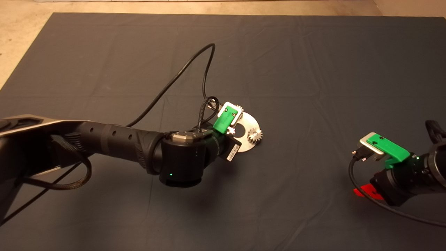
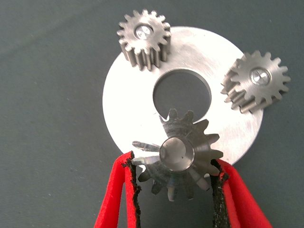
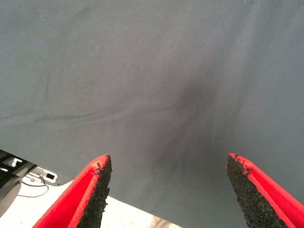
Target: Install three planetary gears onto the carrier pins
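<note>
The left gripper (image 2: 175,183) is near the middle of the desk, over the round silver disc (image 2: 118,102). Its two red fingers (image 2: 116,199) squeeze the third gear (image 2: 178,154) from both sides, so the gear cannot slip. The gear sits tilted over the last of the carrier pins, and the pin's top shows through its hole. I think it must be made level to slide all the way down.

Two more planetary gears (image 2: 144,39) are already on their pins, so most of the job looks done.

Far to the right, the right gripper (image 3: 166,190) waits low over the dark mat (image 3: 142,71). Its fingers are spread wide and hold nothing.
</note>
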